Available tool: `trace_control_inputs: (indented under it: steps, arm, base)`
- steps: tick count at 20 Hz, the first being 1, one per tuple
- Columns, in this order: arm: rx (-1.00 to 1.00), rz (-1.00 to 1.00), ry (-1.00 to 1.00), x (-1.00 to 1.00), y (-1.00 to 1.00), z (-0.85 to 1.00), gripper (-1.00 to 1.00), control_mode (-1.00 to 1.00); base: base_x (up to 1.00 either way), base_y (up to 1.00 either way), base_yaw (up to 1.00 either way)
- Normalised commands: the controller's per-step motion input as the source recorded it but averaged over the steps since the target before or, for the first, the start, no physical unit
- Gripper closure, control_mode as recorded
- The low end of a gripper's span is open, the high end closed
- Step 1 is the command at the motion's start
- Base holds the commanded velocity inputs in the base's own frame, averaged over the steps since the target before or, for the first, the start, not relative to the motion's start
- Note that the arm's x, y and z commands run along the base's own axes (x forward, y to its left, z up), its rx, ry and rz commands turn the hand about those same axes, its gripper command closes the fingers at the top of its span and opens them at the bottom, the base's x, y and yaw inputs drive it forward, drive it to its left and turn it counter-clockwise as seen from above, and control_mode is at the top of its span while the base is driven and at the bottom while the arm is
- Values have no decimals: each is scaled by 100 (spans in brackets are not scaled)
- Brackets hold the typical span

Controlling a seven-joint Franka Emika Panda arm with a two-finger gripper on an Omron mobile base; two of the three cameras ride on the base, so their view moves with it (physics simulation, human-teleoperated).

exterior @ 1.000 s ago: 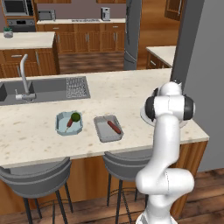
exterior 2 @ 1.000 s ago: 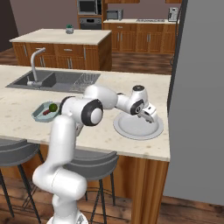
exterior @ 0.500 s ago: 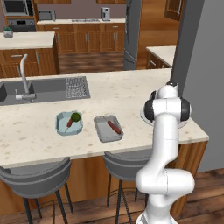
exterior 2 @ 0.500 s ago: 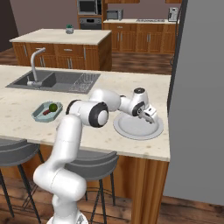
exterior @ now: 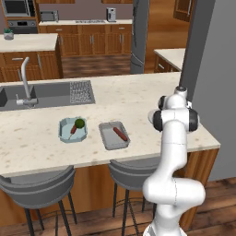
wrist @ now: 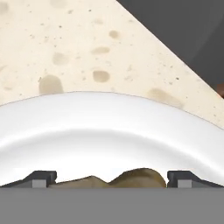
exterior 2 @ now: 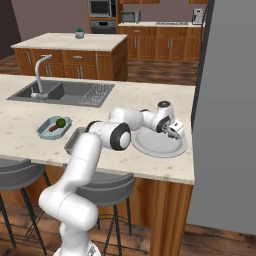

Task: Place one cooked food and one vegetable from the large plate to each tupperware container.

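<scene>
The large plate [exterior 2: 159, 146] lies on the counter's right end, by the grey wall, and its white rim [wrist: 109, 122] curves across the hand view. My gripper [exterior 2: 175, 131] hangs low over the plate, open. A lumpy brown food piece [wrist: 131, 178] lies between the fingertips [wrist: 40, 177], which stand apart on either side of it. The light blue tupperware container [exterior: 73, 129] holds a round green vegetable [exterior: 79, 123] and a small red-orange piece. The grey container [exterior: 113, 135] holds a reddish sausage [exterior: 120, 133]; in the right base view my arm partly hides this container [exterior 2: 73, 142].
A dark sink basin [exterior: 44, 94] with a faucet [exterior: 25, 83] and a drain rack is set in the counter's far left. The grey wall [exterior 2: 225, 115] stands close to the plate's right. Two stools [exterior: 37, 186] sit under the counter's front edge.
My hand has edged slightly toward the plate's right side and a little lower. The jaws have stayed open, and both containers' contents are unchanged.
</scene>
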Motion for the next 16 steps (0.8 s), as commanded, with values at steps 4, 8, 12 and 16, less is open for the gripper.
trace_control_inputs:
  steps: [4, 8, 12, 16]
  arm:
    - [0, -4, -2, 5, -3, -15, 100, -100]
    - [9, -5, -8, -36, -4, -2, 100, -100]
    - [17, -7, -13, -97, 0, 2, 100, -100]
    - [10, -3, -9, -100, 10, 33, 100, -100]
  base:
    - [0, 0, 0]
    - [0, 0, 0]
    - [0, 0, 0]
    - [0, 0, 0]
